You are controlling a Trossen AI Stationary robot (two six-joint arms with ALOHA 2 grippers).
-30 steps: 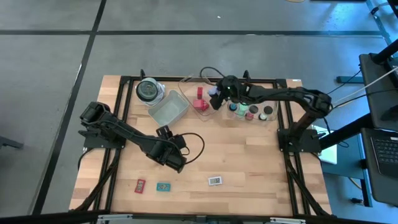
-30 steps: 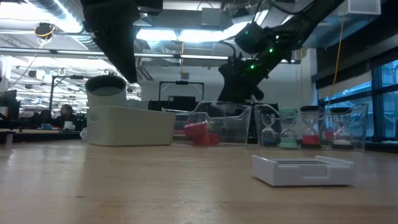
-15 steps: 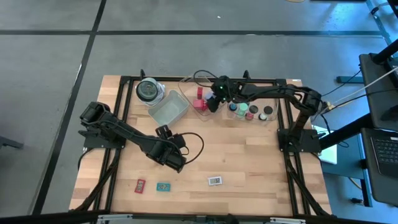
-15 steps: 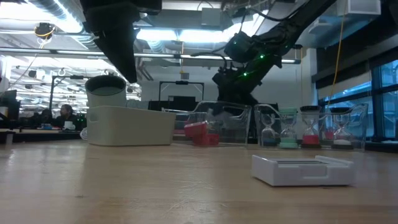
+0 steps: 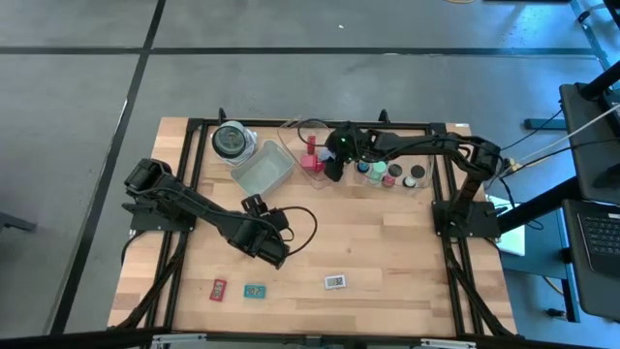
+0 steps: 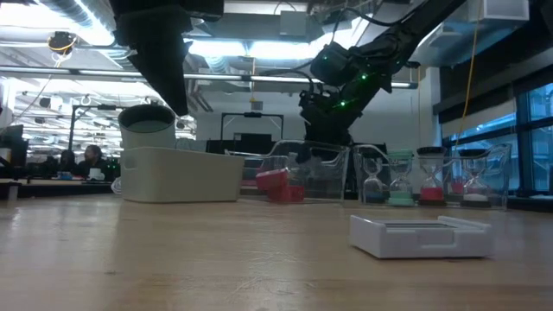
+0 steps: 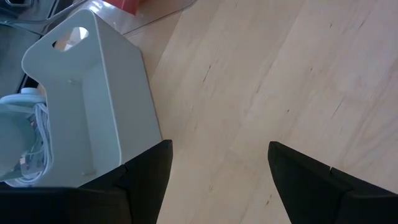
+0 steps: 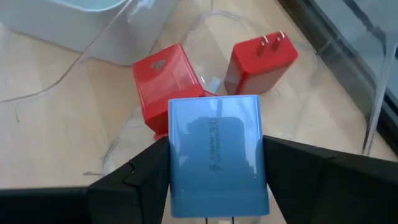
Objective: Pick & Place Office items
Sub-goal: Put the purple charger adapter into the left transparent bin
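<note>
My right gripper (image 8: 216,163) is shut on a pale-blue charger block (image 8: 216,146), just above a clear tray (image 5: 294,130) at the far edge. Two red blocks (image 8: 165,87) (image 8: 260,59) lie on that tray's floor, right below the blue one. Beside the tray, small sand timers with coloured sand (image 5: 390,174) stand in a row. Small red (image 5: 219,288), teal (image 5: 254,290) and white (image 5: 334,282) flat rectangles lie flat near the table's near edge. My left gripper (image 7: 217,162) hangs open over bare wood at mid-table (image 5: 274,254). My right gripper pinches the pale-blue block by its two opposite side faces (image 8: 175,174), one dark finger (image 8: 140,177) on each side. The fingers come from above, slanting down. The block is lifted clear, its broad printed face toward the wrist camera, over the red blocks.
A white bin (image 5: 262,172) and a round white container with a dark top (image 5: 231,142) stand left of the clear tray. Cables loop at the far edge and beside my left arm. Open wood lies between the bin and the flat pieces.
My right gripper, still shut on the blue block, has moved slightly down, over the red blocks in the tray. My left arm has kept still.
</note>
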